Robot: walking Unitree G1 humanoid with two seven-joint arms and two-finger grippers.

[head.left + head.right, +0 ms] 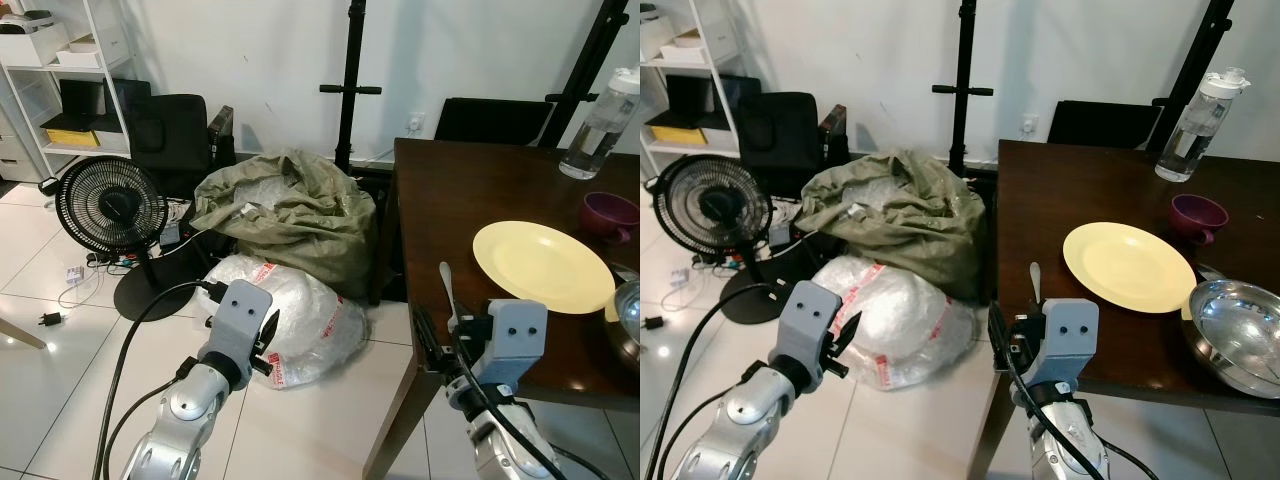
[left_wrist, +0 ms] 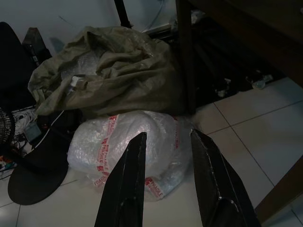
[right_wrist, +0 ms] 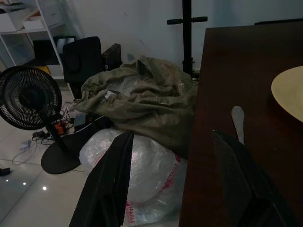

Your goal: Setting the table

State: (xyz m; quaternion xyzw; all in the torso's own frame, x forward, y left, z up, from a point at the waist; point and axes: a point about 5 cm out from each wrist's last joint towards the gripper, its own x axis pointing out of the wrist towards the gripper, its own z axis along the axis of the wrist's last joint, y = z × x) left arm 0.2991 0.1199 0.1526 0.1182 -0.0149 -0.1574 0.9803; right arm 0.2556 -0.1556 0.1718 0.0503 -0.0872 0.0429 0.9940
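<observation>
Right hand (image 1: 1015, 335) open and empty at dark wooden bench (image 1: 1080, 190) edge beside pale utensil (image 1: 1035, 281), round yellow plate (image 1: 1128, 266) beyond; left hand (image 1: 268, 338) open, idle over floor.

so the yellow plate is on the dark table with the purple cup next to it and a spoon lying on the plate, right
Not quite: the spoon lies on the bare dark table, left of the yellow plate and apart from it, as the right eye view shows. The purple cup does sit beside the plate.
</observation>
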